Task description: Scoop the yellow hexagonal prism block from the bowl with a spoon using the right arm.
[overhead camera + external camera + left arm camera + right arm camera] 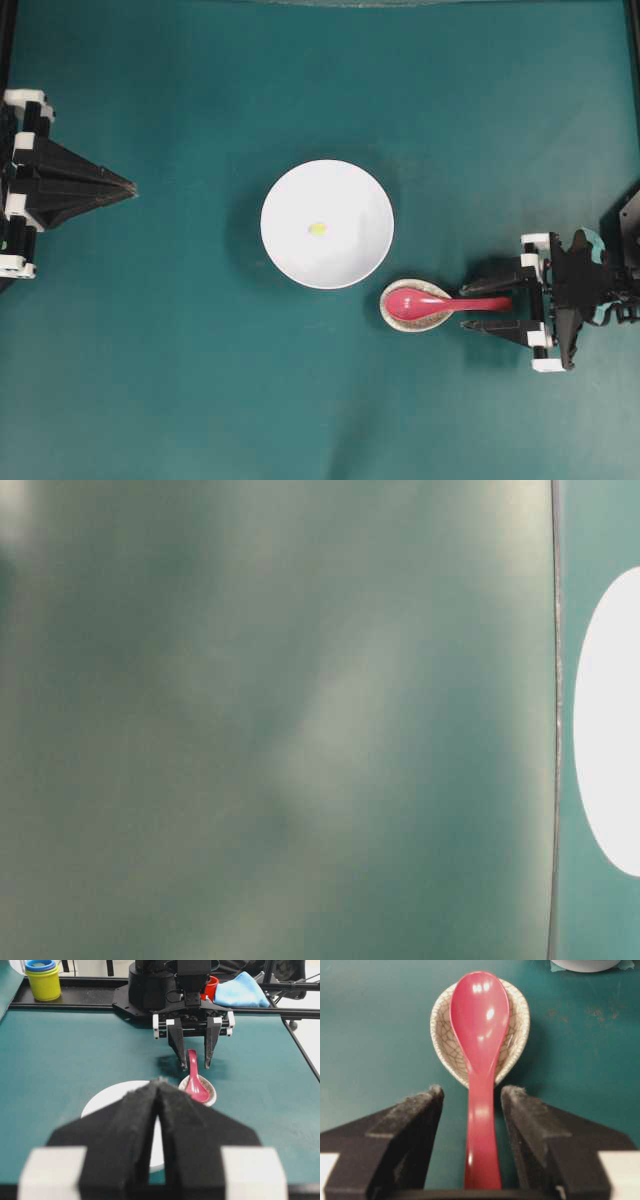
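The right pincer (472, 1105) stands released, its two black pads straddling the handle of the spoon (480, 1060) with a gap on each side, so nothing is gripped yet. The spoon's scoop lies in the small crackle-glazed spoon rest (520, 1025), with the handle reaching back between the pads. To do this step well, the pincer should close squarely on the handle, centred and far enough back that the scoop stays free, then lift straight up so the spoon does not drag the rest along.

The yellow hexagonal prism block (317, 228) sits near the middle of the white bowl (290, 180), which stands just beside the spoon rest, their rims a small gap apart. That leaves little room between the two dishes, so the spoon is best raised above the bowl's rim before it is carried across. The teal worktop (150, 380) around them offers open room. The left pincer (125, 187) waits well apart at the far side, and seems clenched, though the wrist view is blurred.
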`<state>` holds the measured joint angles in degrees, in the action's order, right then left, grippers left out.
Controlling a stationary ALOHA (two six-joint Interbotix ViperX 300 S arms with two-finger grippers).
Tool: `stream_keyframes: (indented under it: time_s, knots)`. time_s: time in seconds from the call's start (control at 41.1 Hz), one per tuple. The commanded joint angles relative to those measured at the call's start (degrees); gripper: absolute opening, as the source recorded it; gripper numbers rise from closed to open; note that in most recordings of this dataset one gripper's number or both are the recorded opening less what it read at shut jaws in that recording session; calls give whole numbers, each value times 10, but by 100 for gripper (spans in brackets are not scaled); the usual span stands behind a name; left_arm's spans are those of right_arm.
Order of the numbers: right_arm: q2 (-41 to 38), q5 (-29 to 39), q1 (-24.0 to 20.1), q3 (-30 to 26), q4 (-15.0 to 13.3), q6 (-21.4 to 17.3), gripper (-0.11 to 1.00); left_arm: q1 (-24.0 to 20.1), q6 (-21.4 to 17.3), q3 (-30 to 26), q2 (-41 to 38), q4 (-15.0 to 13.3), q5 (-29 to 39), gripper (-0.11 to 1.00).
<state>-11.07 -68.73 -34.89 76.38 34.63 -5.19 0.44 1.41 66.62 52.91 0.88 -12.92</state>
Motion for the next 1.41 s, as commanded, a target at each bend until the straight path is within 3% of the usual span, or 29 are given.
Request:
stream_keyframes:
  time_s: [0.0,0.413,0.778,1.385]
  knots:
    - [6,-2,-3,-1,2,11,56,0,0,-11,-4,1,-3,3]
    - [6,-1,-4,-4,19,28,55,0,0,-11,-5,1,-4,3]
    - [6,9,-4,-5,21,29,41,0,0,-11,-5,1,-4,3]
    - [6,8,-3,-6,21,29,40,0,1,-11,-5,1,-4,3]
